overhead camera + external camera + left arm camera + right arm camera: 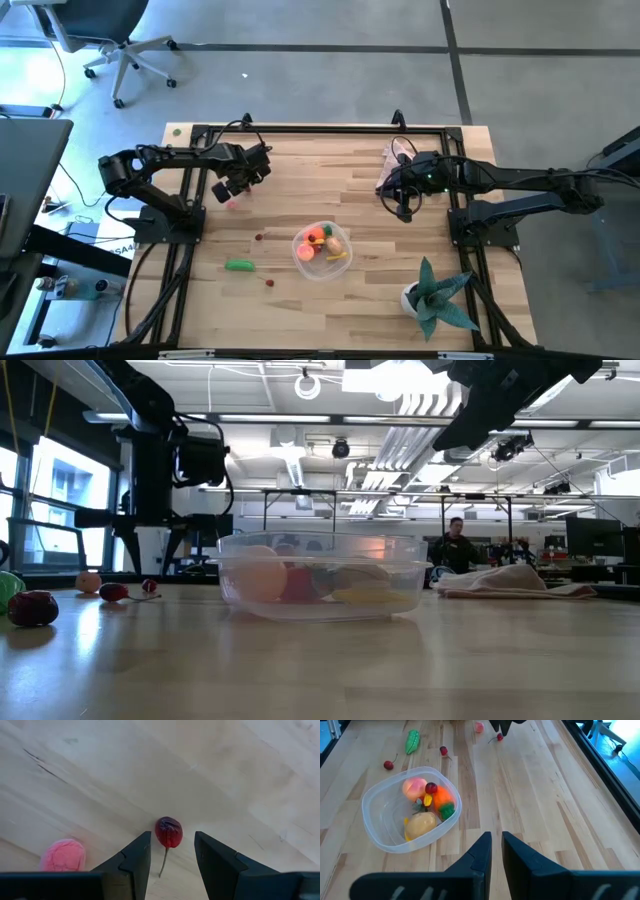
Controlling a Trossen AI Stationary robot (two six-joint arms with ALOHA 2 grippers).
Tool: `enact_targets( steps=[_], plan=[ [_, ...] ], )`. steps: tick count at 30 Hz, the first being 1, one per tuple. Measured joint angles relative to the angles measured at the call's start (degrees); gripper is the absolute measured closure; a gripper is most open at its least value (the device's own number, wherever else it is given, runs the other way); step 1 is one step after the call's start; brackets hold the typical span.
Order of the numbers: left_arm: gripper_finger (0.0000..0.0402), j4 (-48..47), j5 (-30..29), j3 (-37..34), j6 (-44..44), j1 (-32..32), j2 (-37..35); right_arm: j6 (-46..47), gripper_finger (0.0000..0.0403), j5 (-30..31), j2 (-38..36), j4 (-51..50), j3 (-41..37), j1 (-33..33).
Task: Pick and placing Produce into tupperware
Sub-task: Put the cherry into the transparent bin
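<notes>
The clear tupperware [322,250] sits mid-table and holds a peach ball, an orange carrot, a tan ball, yellow sticks and a red berry [431,787]. At the table's left my left gripper [172,851] points down, open, over a small stemmed red berry [168,831]. Its two fingers stand on either side of the berry, apart from it. A pink ball [63,856] lies right beside them. A green pod [239,265] and two more berries [258,238] [268,282] rest on the wood. My right gripper [493,852] hangs shut above the table's right part.
A pink cloth [393,165] lies at the far right under the right arm. A teal spiky plant in a white pot [435,295] stands at the near right corner. A red berry lies between the tupperware [412,807] and the left gripper [235,190].
</notes>
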Motion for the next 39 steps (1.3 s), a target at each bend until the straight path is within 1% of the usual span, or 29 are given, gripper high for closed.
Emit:
enact_targets(
  steps=[13,17,22,39],
  plan=[
    [0.0261,-0.4,-0.3,0.0,0.0,-0.1,0.0,0.0,0.0371,0.0,0.0,0.0,0.0,0.0],
    [0.0261,-0.4,-0.2,0.0,0.0,-0.1,2.0,0.0,0.0371,0.0,0.0,0.0,0.0,0.0],
    [0.0261,1.9,0.0,0.0,0.1,-0.1,4.3,0.0,0.0371,0.0,0.0,0.0,0.0,0.0],
    [0.0261,2.0,-0.1,0.0,2.1,-0.1,4.4,0.0,0.0371,0.0,0.0,0.0,0.0,0.0]
  ],
)
